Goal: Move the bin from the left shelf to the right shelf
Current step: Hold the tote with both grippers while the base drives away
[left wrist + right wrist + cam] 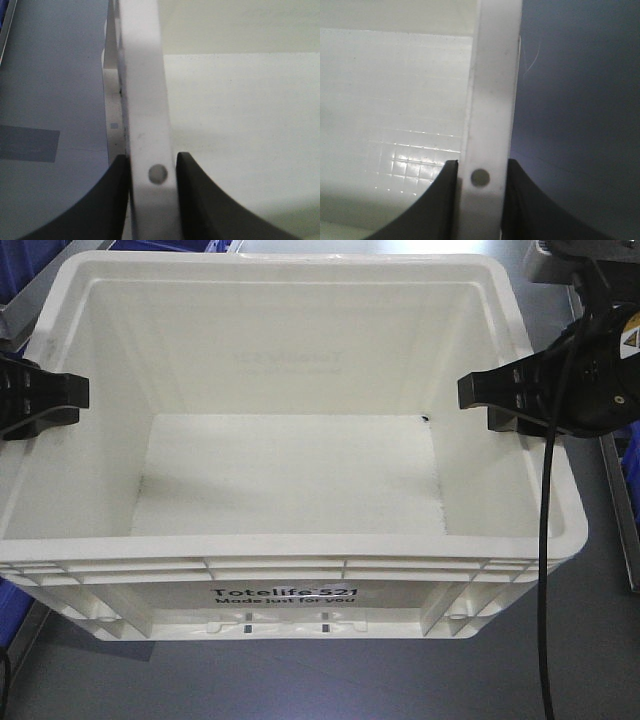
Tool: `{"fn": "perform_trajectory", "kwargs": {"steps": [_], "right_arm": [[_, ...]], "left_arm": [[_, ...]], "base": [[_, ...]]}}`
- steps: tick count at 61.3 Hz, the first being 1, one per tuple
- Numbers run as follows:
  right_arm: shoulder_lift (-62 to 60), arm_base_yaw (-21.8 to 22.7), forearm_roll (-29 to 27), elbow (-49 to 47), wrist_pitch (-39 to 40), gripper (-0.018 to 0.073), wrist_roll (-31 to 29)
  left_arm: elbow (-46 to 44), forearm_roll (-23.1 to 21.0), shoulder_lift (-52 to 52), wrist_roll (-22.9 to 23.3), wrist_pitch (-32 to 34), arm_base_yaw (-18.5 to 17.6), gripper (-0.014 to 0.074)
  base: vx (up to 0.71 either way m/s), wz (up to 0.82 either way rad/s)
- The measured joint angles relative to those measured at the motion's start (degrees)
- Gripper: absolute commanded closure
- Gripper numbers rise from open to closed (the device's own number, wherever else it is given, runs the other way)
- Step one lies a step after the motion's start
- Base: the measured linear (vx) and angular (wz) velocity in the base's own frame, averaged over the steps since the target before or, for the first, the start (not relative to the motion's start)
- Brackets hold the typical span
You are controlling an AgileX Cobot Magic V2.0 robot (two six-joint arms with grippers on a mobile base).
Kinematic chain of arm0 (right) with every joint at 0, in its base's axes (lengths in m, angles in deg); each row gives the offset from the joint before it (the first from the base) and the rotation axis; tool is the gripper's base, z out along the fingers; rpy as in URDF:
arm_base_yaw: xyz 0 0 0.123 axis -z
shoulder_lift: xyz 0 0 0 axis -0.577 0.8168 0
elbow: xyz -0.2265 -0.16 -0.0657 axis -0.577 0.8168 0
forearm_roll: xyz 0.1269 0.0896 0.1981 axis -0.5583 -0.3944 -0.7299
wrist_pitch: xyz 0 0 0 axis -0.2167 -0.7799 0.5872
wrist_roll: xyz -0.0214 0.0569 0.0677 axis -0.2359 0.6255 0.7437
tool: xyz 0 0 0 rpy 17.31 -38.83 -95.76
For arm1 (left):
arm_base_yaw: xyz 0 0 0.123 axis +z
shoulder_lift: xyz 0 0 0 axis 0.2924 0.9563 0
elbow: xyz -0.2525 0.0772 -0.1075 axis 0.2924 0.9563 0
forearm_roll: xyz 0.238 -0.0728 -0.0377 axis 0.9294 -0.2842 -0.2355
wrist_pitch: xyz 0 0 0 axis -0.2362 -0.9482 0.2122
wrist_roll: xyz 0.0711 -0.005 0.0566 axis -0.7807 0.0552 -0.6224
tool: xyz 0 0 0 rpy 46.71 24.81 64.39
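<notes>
The bin (300, 552), centred over the grey surface (300, 680), is being clenched on its rim by the left gripper (75, 403) at 9 o'clock and the right gripper (480, 405) at 3 o'clock, so both arms should be moving level, in step.

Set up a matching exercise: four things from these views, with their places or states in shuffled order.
Things:
1. left gripper
2. right gripper
3. black print
4. cable

Places or states:
A. on the near outer wall of the bin
B. clamped on the bin's right rim
C. hanging down beside the bin's right wall
D. clamped on the bin's left rim

Pairs: 1-D, 2-B, 3-A, 4-C.
</notes>
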Motion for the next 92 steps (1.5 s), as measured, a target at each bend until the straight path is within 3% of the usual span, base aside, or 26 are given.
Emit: {"fn": "perform_trajectory", "kwargs": {"steps": [92], "right_arm": [[0.00, 0.00, -0.04, 0.00, -0.34, 0.0559, 0.00]], "left_arm": [[0.00, -0.04, 0.00, -0.06, 0.00, -0.07, 0.0488]], "base": [[0.35, -0.16]]}}
